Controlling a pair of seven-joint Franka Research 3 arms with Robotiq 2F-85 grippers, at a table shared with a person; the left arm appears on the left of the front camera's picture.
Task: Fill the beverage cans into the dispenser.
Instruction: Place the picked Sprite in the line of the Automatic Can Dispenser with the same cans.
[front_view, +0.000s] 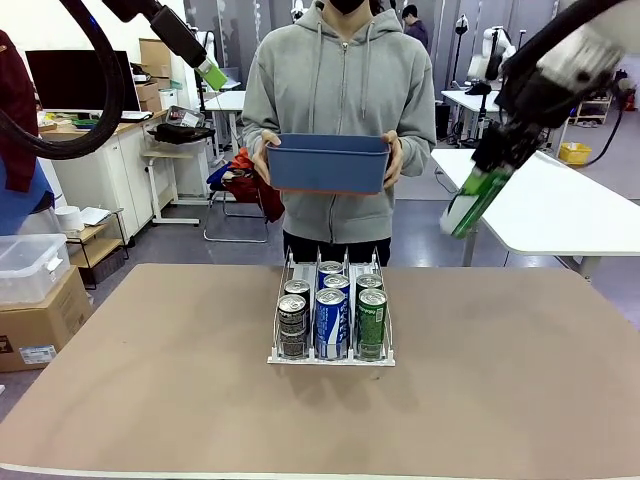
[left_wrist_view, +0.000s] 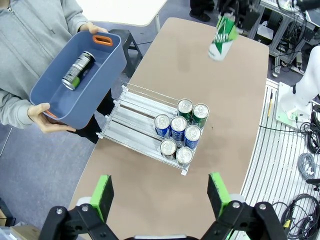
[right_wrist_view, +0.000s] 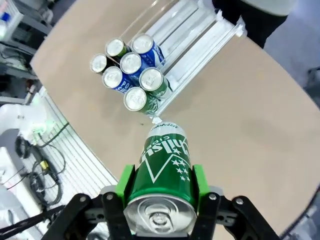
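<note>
Our right gripper (right_wrist_view: 161, 186) has its fingers clamped on a green-and-white can (right_wrist_view: 165, 165) near its lid end. The can is tilted, high over the table (front_view: 150, 380), right of the dispenser (front_view: 330, 358). Our left gripper (left_wrist_view: 160, 194) has its fingers spread wide with nothing between them, arm high above the table. We count seven cans (front_view: 331, 322) at the dispenser's near end. The person (front_view: 340, 90) holds a blue tub (front_view: 327, 165), and one dark can (left_wrist_view: 77, 70) lies inside it.
</note>
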